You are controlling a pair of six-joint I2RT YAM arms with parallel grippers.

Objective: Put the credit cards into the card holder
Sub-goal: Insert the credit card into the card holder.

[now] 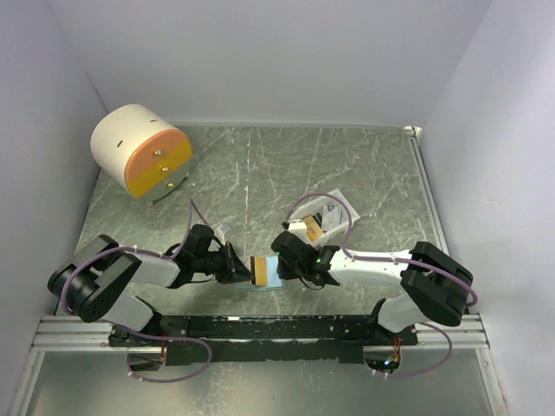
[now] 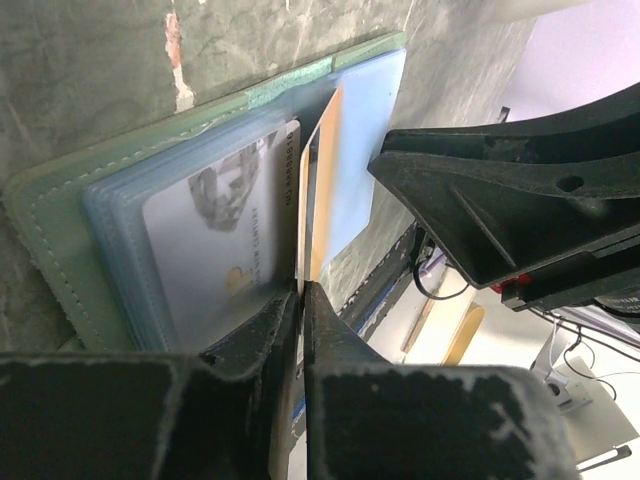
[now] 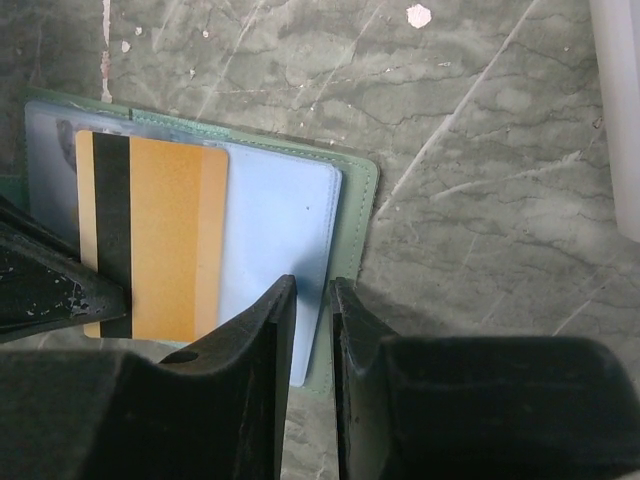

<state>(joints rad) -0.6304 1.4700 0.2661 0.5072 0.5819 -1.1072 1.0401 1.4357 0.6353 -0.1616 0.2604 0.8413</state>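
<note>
Pinching one orange card (image 2: 322, 170), left claw (image 2: 300, 292) at one card holder (image 2: 60, 232).

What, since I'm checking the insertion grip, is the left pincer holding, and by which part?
The left pincer holds an orange card by its near edge, tilted over the open card holder.

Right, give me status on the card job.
Left fingers shut on orange card, tilted over open card holder. Right fingers nearly closed astride blue pocket leaf, grip unclear. Grey card already pocketed; nothing seen blocking.
</note>
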